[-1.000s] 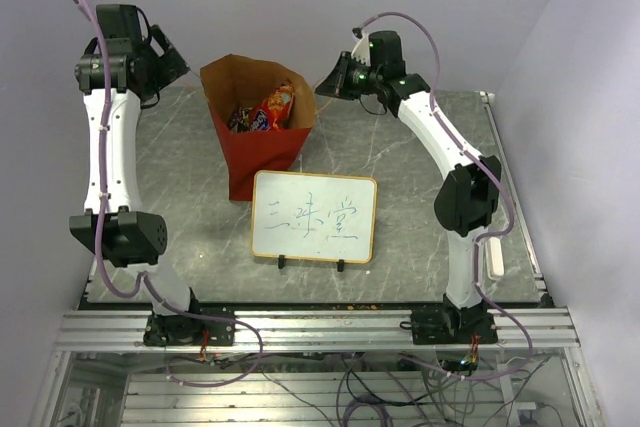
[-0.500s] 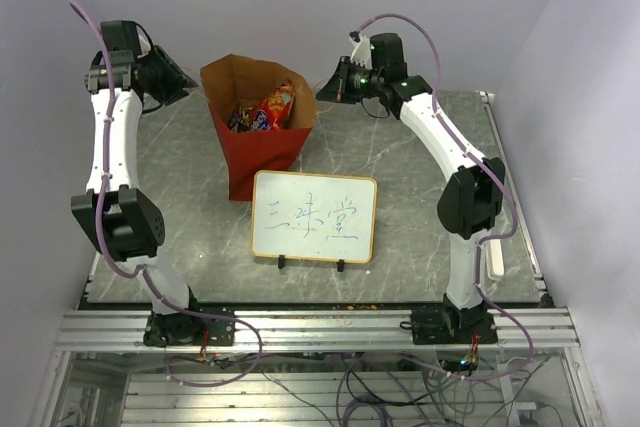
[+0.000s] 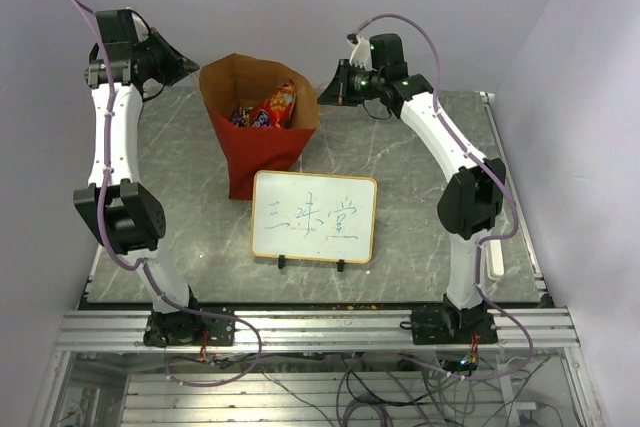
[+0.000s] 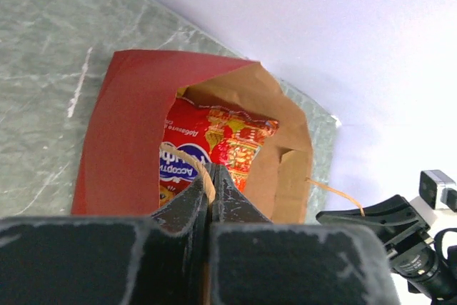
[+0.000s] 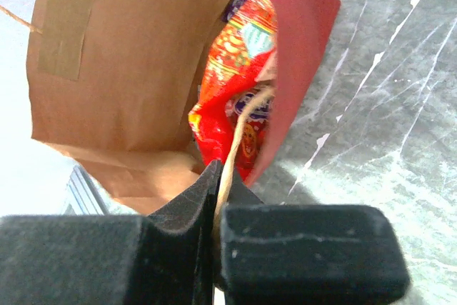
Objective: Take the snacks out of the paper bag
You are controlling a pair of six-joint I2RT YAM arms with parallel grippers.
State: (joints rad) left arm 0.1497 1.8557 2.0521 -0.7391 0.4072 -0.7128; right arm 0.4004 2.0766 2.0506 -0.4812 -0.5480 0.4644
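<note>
The paper bag stands upright at the back of the table, red outside and brown inside, its mouth open. Inside lie the snacks: a red crinkly chip bag and small packets beside it. My left gripper is just left of the bag's rim. In the left wrist view that gripper is shut on a thin string handle above the chip bag. My right gripper is at the bag's right rim; in the right wrist view the gripper is shut on the other string handle.
A gold-framed whiteboard with writing stands in front of the bag. A small white block lies at the table's right edge. Walls close in behind and on both sides.
My left gripper has gone from open to shut on the bag's left handle, and its wrist has shifted slightly toward the bag. The right gripper stays on its handle.
</note>
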